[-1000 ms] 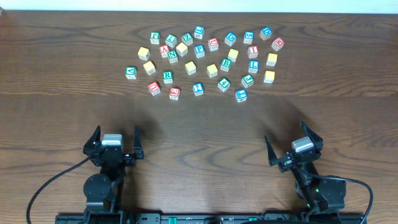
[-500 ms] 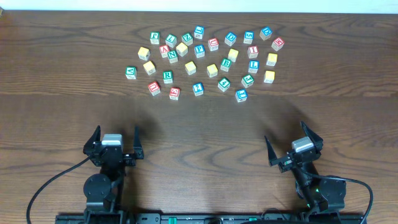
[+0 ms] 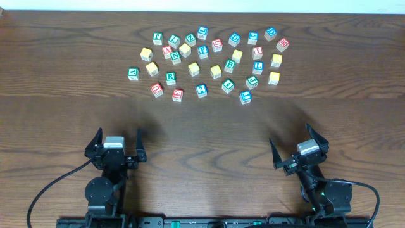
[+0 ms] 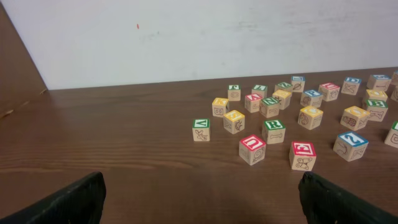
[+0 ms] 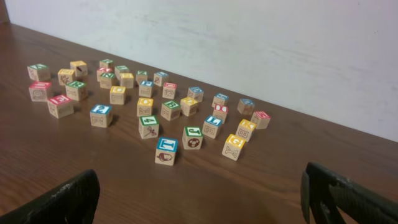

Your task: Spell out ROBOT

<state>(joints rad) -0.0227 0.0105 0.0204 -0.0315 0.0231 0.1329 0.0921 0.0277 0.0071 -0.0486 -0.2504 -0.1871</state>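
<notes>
From overhead: wooden table (image 3: 63,95), alphabet cubes (image 3: 202,50) scattered in a loose cluster at far centre. At the cluster's near-left side sits the green R cube (image 3: 171,77), just beyond two red-lettered cubes (image 3: 157,89). Right of centre is the green B cube (image 3: 230,64), beside a yellow-faced cube (image 3: 216,71); more yellow faces are dotted around. Nearest on the right side is a blue-edged cube (image 3: 245,96). The left gripper (image 3: 118,135) and right gripper (image 3: 289,134) sit at the near edge, well apart from the cubes, jaws spread wide, both empty.

Left wrist view: dark fingertips (image 4: 68,199) in the bottom corners, wide gap, holding nothing. Ahead on the table is the green R cube (image 4: 273,131), with a red U cube (image 4: 252,149) just in front and a red E cube (image 4: 302,155) to the right. White wall (image 4: 186,37) behind.

Right wrist view: fingertips (image 5: 62,202) in the bottom corners, claw wide, empty. Cubes are spread ahead, with the blue-edged cube (image 5: 166,151) closest and a yellow-faced cube (image 5: 234,147) to its right. The B is too small to pick out here.
</notes>
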